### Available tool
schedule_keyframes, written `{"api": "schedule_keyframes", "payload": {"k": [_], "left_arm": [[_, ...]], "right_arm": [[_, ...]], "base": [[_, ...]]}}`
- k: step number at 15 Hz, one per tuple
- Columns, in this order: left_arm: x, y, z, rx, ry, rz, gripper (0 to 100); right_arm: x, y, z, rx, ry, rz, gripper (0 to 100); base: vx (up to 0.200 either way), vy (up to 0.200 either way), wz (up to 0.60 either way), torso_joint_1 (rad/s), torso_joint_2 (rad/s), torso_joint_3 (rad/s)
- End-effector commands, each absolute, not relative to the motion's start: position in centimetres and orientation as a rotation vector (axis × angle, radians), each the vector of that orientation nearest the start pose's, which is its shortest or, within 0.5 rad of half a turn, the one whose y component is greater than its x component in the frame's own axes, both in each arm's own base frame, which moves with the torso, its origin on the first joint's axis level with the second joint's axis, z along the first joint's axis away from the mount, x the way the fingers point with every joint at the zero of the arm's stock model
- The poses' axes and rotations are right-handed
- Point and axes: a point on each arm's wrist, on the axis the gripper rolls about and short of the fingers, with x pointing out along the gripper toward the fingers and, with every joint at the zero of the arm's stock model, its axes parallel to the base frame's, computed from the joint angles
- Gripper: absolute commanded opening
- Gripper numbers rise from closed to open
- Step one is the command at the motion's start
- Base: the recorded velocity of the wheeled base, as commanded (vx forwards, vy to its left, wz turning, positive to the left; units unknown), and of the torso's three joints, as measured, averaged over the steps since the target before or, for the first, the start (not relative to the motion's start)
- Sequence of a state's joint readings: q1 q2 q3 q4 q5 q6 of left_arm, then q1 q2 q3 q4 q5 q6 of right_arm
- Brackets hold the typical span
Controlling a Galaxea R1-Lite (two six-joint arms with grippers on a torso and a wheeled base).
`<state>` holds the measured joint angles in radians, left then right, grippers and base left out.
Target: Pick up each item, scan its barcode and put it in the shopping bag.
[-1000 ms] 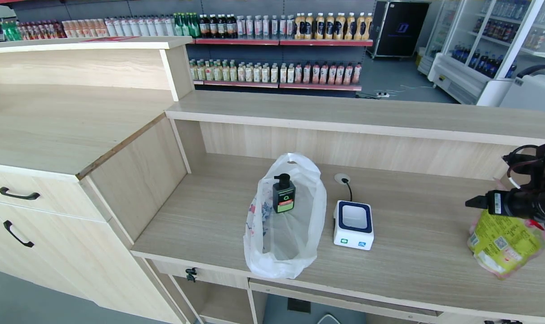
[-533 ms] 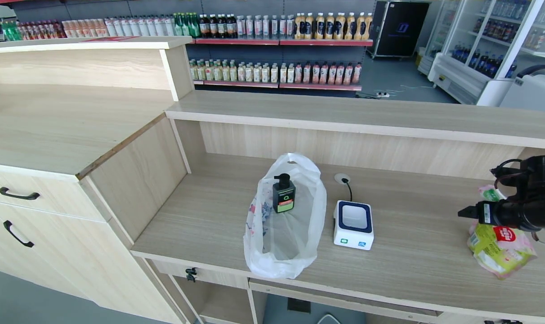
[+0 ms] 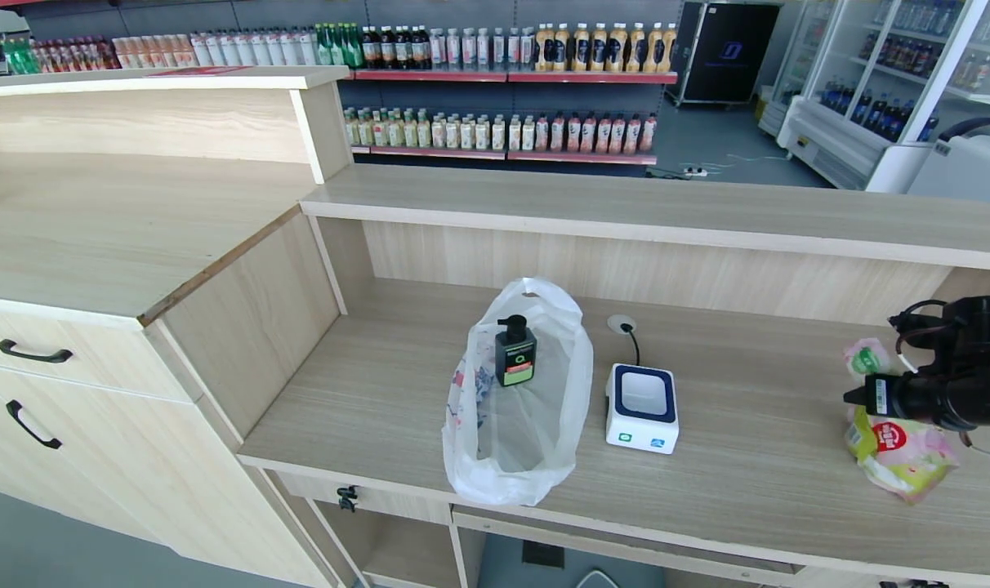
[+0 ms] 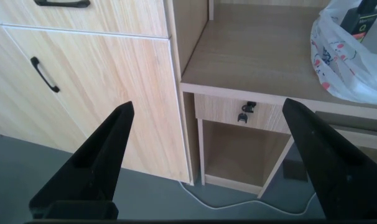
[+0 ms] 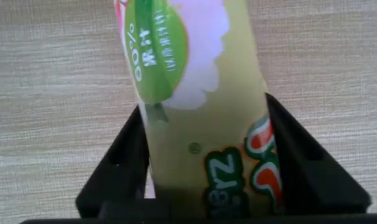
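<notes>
Pump bottle (image 3: 515, 353) sits in shopping bag (image 3: 573, 384); right gripper (image 5: 204, 109) pinches snack pouch (image 3: 899, 457), seemingly unscanned, right of scanner (image 3: 642, 407); left gripper (image 4: 207, 106) spread.

Shelves (image 3: 511, 76) packed with bottled drinks line the back, glass-door coolers (image 3: 871, 82) stand right, black-handled drawers (image 3: 95, 359) left.

Printed marks: green and white lettering on snack pouch (image 3: 903, 457) at far right, plus red round mark (image 3: 891, 435); green-and-orange label (image 3: 516, 365) on pump bottle (image 3: 515, 347) inside shopping bag (image 3: 462, 457); two small icons (image 3: 626, 438) on scanner (image 3: 642, 406), near face.
</notes>
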<state>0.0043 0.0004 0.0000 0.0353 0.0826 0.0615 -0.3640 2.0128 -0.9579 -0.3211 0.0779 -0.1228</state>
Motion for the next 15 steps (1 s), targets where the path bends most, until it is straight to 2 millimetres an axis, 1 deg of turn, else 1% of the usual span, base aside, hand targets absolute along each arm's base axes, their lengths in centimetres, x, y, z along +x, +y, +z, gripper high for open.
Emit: {"api": "schedule_keyframes", "payload": {"k": [1, 3, 4, 6, 7, 8, 9, 10, 11, 13, 15], "left_arm": [[-2.3, 0.2, 7.2, 0.063, 0.038, 0.086, 100], [-2.3, 0.2, 7.2, 0.063, 0.038, 0.086, 100], [-2.3, 0.2, 7.2, 0.063, 0.038, 0.086, 100], [-2.3, 0.2, 7.2, 0.063, 0.038, 0.086, 100], [-2.3, 0.2, 7.2, 0.063, 0.038, 0.086, 100], [-2.3, 0.2, 7.2, 0.063, 0.038, 0.086, 100], [-2.3, 0.2, 7.2, 0.063, 0.038, 0.086, 100], [-2.3, 0.2, 7.2, 0.063, 0.038, 0.086, 100], [-2.3, 0.2, 7.2, 0.063, 0.038, 0.086, 100], [-2.3, 0.2, 7.2, 0.063, 0.038, 0.086, 100], [-2.3, 0.2, 7.2, 0.063, 0.038, 0.086, 100]], "right_arm": [[33.0, -12.4, 8.5, 0.038, 0.746, -0.226, 0], [32.6, -12.4, 8.7, 0.024, 0.72, -0.23, 0], [32.6, -12.4, 9.1, 0.018, 0.695, -0.232, 0], [31.9, -12.3, 10.5, 0.014, 0.65, -0.235, 0], [31.5, -12.1, 11.5, 0.018, 0.624, -0.219, 0], [30.8, -11.7, 12.8, 0.031, 0.597, -0.167, 0], [30.8, -11.7, 12.8, 0.031, 0.597, -0.167, 0], [28.8, -10.3, 16.6, 0.051, 0.509, 0.001, 0], [27.5, -9.3, 18.5, 0.057, 0.436, 0.107, 0], [23.9, -7.2, 22.0, 0.072, 0.271, 0.45, 0], [21.2, -5.8, 24.5, 0.047, 0.16, 0.654, 0]], "base": [[0.0, 0.0, 0.0, 0.0, 0.0, 0.0], [0.0, 0.0, 0.0, 0.0, 0.0, 0.0], [0.0, 0.0, 0.0, 0.0, 0.0, 0.0], [0.0, 0.0, 0.0, 0.0, 0.0, 0.0], [0.0, 0.0, 0.0, 0.0, 0.0, 0.0], [0.0, 0.0, 0.0, 0.0, 0.0, 0.0], [0.0, 0.0, 0.0, 0.0, 0.0, 0.0], [0.0, 0.0, 0.0, 0.0, 0.0, 0.0], [0.0, 0.0, 0.0, 0.0, 0.0, 0.0], [0.0, 0.0, 0.0, 0.0, 0.0, 0.0], [0.0, 0.0, 0.0, 0.0, 0.0, 0.0]]}}
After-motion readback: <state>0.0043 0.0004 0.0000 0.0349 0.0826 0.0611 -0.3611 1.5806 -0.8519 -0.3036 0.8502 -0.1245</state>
